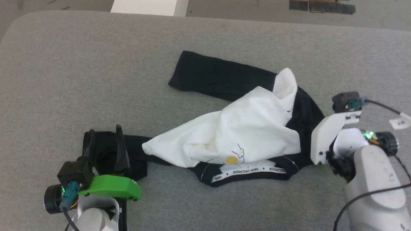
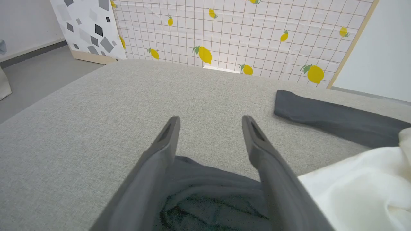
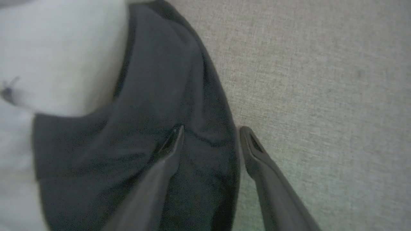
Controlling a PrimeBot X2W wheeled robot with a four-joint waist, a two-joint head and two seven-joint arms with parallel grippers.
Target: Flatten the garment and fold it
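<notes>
Spread jaws of the left gripper [image 2: 210, 118] flank one bunched sleeve of the crumpled white-bodied, black-sleeved cloth shirt [image 1: 244, 128], while those of the right gripper [image 3: 212, 127], also spread, straddle its opposite black edge, seemingly to stretch it flat.

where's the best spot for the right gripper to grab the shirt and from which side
Probably the black fabric edge on the shirt's right side. It lies flat in a thin layer on the grey table, clear of the bunched white body. Come in from the bare table side. The open right gripper straddles that edge, one finger over cloth, one over table.
</notes>
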